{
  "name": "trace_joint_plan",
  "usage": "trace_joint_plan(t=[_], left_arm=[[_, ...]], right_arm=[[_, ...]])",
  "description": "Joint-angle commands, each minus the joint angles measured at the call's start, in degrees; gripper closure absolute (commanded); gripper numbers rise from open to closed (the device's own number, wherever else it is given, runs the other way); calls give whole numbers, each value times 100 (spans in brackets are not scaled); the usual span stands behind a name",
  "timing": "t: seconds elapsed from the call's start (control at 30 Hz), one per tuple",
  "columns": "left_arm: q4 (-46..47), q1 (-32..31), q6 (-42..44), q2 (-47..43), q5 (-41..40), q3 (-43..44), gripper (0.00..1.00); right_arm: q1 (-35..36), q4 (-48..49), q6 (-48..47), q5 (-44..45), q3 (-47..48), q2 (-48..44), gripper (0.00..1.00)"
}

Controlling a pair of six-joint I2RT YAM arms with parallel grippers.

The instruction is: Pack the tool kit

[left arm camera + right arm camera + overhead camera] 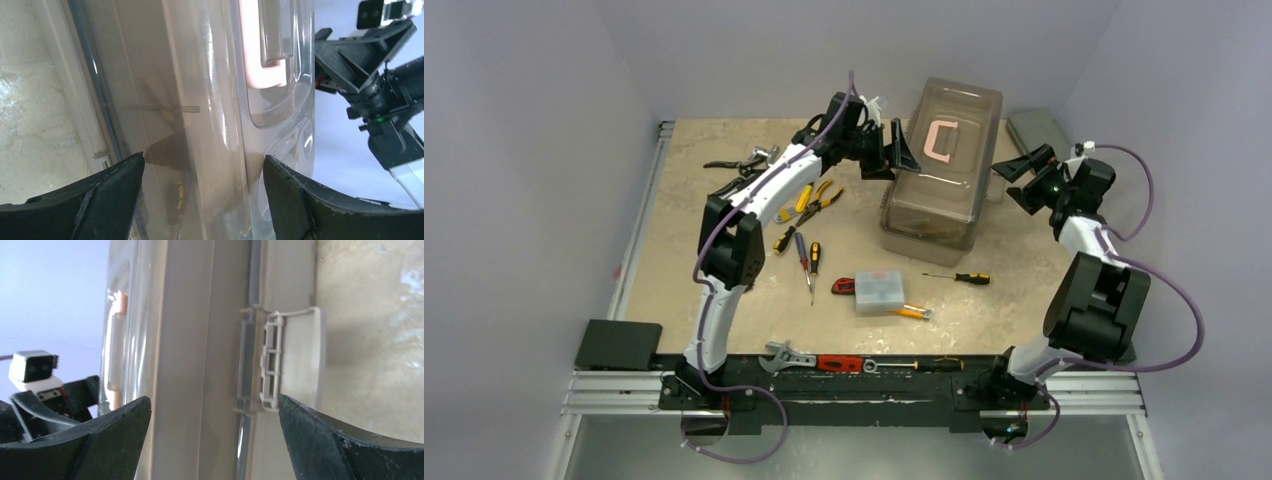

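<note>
Beige plastic under a smoky, half-transparent lid [961,105]: this is the toolbox [929,215], and it stands on the far half of the tabletop [1024,290], a little right of the middle. The lid lies down on the body, and the pinkish handle [941,142] lies flat on top of it. The left tool [900,150] is at the left long side of the toolbox, and its fingers are spread wide; in the left wrist view the edge of the lid shows between the two black fingertips [115,185]. We cannot tell if they touch the plastic. The right tool [1016,182] is just beside the right long side, also spread wide and holding nothing. In the right wrist view a beige latch [292,360] on that side wall shows between its fingers.

Other pieces of the kit lie loose on the tabletop. A pair of pliers [816,200] with yellow and black handles lies left of the toolbox. Nearer to us two screwdrivers [805,255] lie side by side, and a third screwdriver [957,278] lies just on the near side of the toolbox. A red utility knife [843,286] is just beside the left end of a small clear case [879,290], and a yellow knife [911,312] sticks out at its near right corner. A flat grey case [1039,128] lies at the far right, and a wrench [786,357] rests on the black front rail [894,385].
</note>
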Motion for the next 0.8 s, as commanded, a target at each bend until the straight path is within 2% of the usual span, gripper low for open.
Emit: trace_joint_plan(t=[0.0,0.17,0.3,0.63,0.7,0.77], left_arm=[[352,156,-244,13,-47,-114,22],[517,281,-327,-62,74,-461,42],[776,349,-432,-116,191,-808,52],[966,399,-388,-218,302,-1133,53],[980,397,-383,-218,311,-1153,53],[993,401,-384,-206,321,-1164,53]], right_arm=[[76,1300,867,-902,185,487,1],[169,2557,1673,-1298,300,1105,1],[263,3176,2115,-1413,257,1364,1],[293,4091,2882,-1437,-45,1797,1],[294,3823,2682,-1357,-46,1776,1],[303,3151,2190,-1239,39,1764,1]])
